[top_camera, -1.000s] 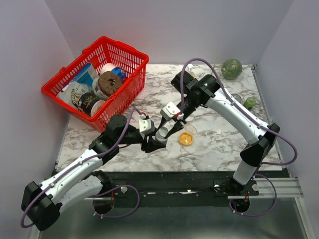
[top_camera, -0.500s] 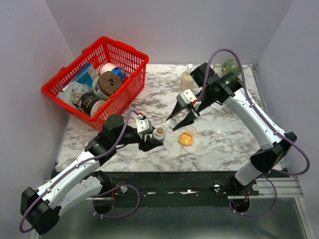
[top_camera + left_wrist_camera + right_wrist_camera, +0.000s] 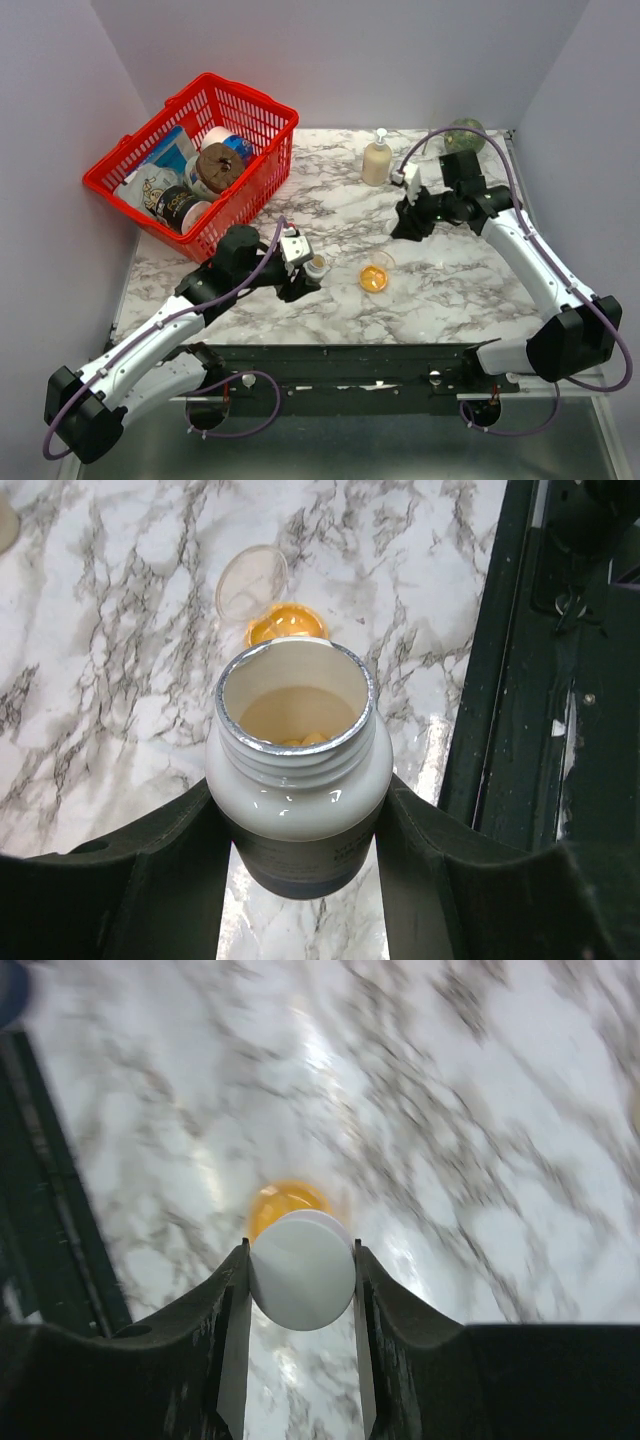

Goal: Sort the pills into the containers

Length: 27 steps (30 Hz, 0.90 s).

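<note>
My left gripper (image 3: 305, 275) is shut on the body of a small white pill bottle (image 3: 300, 780) (image 3: 317, 267), held upright well above the marble top. The bottle's mouth is uncapped, and a few amber pills (image 3: 300, 739) lie at its bottom. Just beyond it stands a shallow clear dish (image 3: 375, 277) (image 3: 285, 626) (image 3: 279, 1200) holding orange pills. The right gripper (image 3: 409, 227) (image 3: 300, 1260) hovers at the centre right, shut on the bottle's white cap (image 3: 302, 1271). In the right wrist view the cap covers part of the dish.
A red basket (image 3: 262, 180) full of packaged goods sits at the back left. A beige pump bottle (image 3: 377, 160) and a green ball (image 3: 463, 137) stand at the back. The table's dark front edge (image 3: 520, 660) runs close to the bottle's right.
The right gripper has pulled away from the bottle with the cap, swinging right and toward the back. The left gripper has moved the open bottle slightly. The pump bottle is now uncovered.
</note>
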{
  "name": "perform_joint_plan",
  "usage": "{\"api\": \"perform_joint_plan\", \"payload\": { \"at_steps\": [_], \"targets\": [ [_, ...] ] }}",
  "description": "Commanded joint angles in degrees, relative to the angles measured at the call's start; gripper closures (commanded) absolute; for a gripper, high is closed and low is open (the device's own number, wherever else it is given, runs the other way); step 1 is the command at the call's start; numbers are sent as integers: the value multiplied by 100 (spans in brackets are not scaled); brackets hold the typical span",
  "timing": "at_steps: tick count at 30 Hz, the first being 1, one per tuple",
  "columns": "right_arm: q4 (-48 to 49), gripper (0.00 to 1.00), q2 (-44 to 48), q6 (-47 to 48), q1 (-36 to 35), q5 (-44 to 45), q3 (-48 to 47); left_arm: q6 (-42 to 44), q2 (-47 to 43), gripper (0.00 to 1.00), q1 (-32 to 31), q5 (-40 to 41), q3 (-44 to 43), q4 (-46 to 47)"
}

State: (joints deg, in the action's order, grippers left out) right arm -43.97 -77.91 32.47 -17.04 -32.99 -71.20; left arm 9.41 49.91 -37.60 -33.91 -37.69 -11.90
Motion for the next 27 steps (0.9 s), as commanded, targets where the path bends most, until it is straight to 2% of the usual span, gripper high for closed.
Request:
{"api": "perform_joint_plan", "payload": {
  "at_steps": [1, 5, 9, 12, 18, 19, 21, 24, 25, 27],
  "targets": [
    [573, 66, -319, -533, 771, 1163, 694, 131, 352, 100, 16, -27, -317, -251],
    [793, 64, -960, -267, 833, 1681, 1204, 87, 511, 100, 16, -238, -370, -120],
    [995, 61, -1490, -250, 991, 1700, 1319, -27, 546, 100, 16, -353, -327, 12],
    [986, 55, -1753, -206, 1036, 1647, 1284, -141, 529, 100, 16, -450, -248, 153],
    [820, 27, -1702, -13, 1053, 1401, 1284, -334, 520, 100, 16, -616, -116, 452],
    [785, 20, -1588, 40, 1053, 1331, 1293, -352, 511, 100, 16, -643, -107, 478],
    [671, 17, -1447, 171, 1053, 1217, 1188, -405, 511, 100, 16, -696, -80, 557],
    [162, 15, -1070, 706, 1045, 490, 750, -492, 555, 100, 16, -862, -98, 671],
    [-249, 14, -955, 1152, 1036, -244, 609, -580, 590, 100, 16, -1019, -89, 724],
    [-812, 11, -691, 1856, 905, -1178, 275, -712, 651, 100, 16, -1205, -115, 961]
  ]
}}
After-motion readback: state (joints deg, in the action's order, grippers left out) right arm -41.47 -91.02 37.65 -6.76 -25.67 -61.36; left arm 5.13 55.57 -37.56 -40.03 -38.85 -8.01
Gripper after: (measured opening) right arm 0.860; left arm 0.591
